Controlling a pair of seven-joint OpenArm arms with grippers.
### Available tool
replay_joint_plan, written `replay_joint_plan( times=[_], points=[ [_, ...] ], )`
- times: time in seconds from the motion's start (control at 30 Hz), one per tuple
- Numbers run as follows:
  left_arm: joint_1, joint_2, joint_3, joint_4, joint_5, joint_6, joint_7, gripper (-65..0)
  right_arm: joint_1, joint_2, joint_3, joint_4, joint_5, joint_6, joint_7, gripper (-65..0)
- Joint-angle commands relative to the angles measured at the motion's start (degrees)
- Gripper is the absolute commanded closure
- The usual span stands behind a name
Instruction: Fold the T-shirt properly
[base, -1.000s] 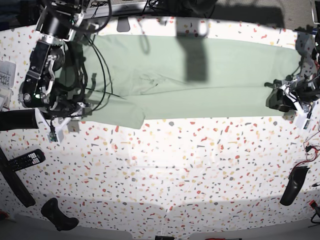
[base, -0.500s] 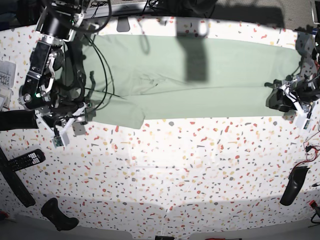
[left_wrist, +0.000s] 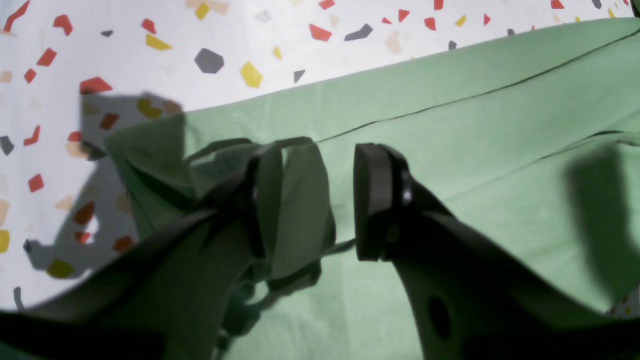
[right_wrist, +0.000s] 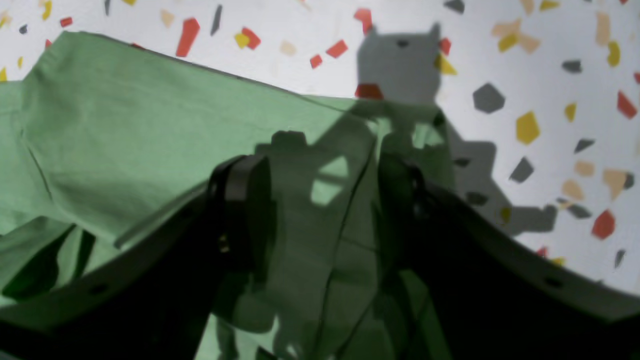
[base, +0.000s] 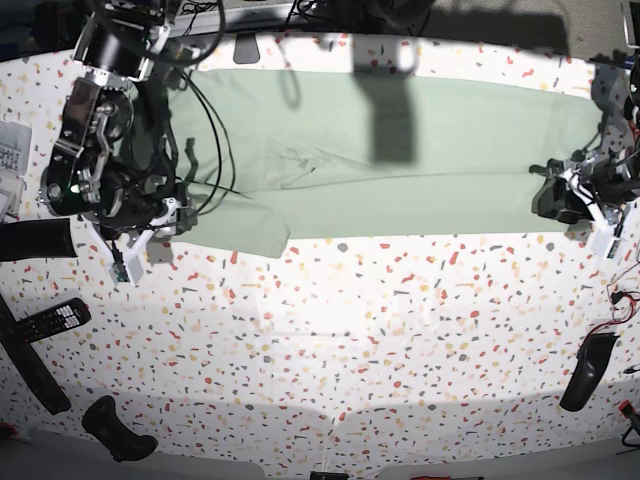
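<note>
The large pale sage-green cloth T-shirt (base: 400, 160) lies spread in a long band on the white speckled terrazzo table (base: 350, 350), along the far side of it. It looks light, thin and very soft, so I judge it will sag and wrinkle if it is lifted at one point only; it is not fragile, and it is not slippery. The good places to hold are the two short ends of the T-shirt, at the near corners, so that both arms lift the near edge together.

The left gripper (left_wrist: 320, 200) is low at one end of the T-shirt. Its jaws stand partly apart, and the T-shirt lies on the table below them; it is not pinched.

The right gripper (right_wrist: 325, 200) is at the opposite end of the T-shirt, tilted down to the corner. Its jaws are wide, with cloth lying between them, and do not yet press it.
</note>
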Motion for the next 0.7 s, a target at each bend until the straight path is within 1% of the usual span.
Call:
replay_joint_plan(
  times=[0.0, 0.13, 0.23, 0.33, 0.67],
  points=[
    [-0.9, -1.14, -0.68, 0.98, -0.9, -0.15, -0.96, -21.8, 1.11, -0.04, 0.17, 0.81, 0.52, -0.59, 1.31, -33.1],
    [-0.9, -1.14, -0.68, 0.98, -0.9, -0.15, -0.94, -21.8, 1.14, -2.23, 1.77, -0.59, -0.44, -1.33, 5.53, -33.1],
    [-0.9, -1.14, -0.68, 0.98, -0.9, -0.15, -0.5, -21.8, 1.14, -3.45, 3.21, -2.27, -4.63, -1.64, 8.17, -33.1],
    [-0.9, -1.14, -0.68, 0.98, -0.92, -0.15, 0.13, -21.8, 1.18, -3.74, 3.56, -2.29, -7.43, -1.64, 8.22, -33.1],
    [-0.9, -1.14, -0.68, 0.98, -0.92, -0.15, 0.13, -21.8, 0.79, -3.76, 3.56, -2.36, -7.58, -1.66, 9.05, -33.1]
  ],
)
